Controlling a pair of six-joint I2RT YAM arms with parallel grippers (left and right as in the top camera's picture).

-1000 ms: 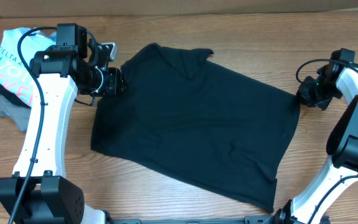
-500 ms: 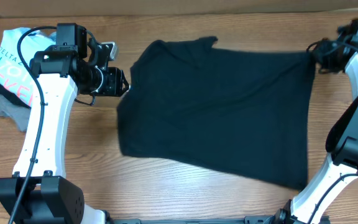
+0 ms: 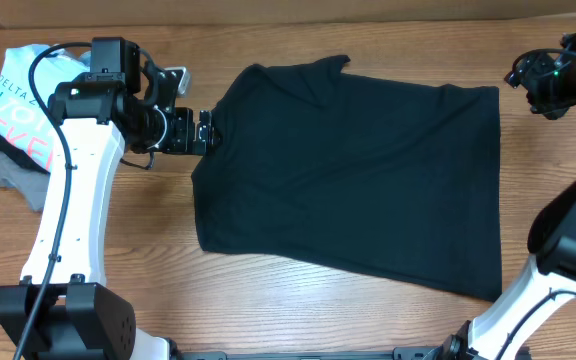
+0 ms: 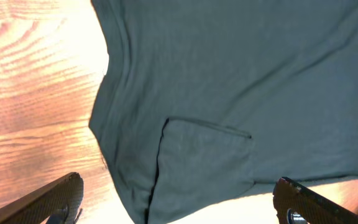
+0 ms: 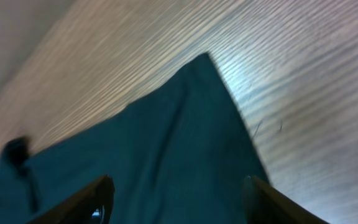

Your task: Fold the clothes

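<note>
A black T-shirt (image 3: 358,170) lies spread almost flat across the middle of the wooden worktop (image 3: 268,320). Our left fingers (image 4: 58,198) stand wide apart over its left edge. Our right fingers (image 5: 95,202) are spread above a far corner. Neither pair pinches cloth. We judge it best to flatten the turned-over flap (image 4: 204,162) first, then grip matching edges evenly.

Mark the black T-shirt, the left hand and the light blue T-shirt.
black T-shirt (image 3: 358,170): overhead view, middle of the spread fabric.
left hand (image 3: 209,131): overhead view, between its fingertips at the shirt's edge.
light blue T-shirt (image 3: 10,100): overhead view, on its lettering.
</note>
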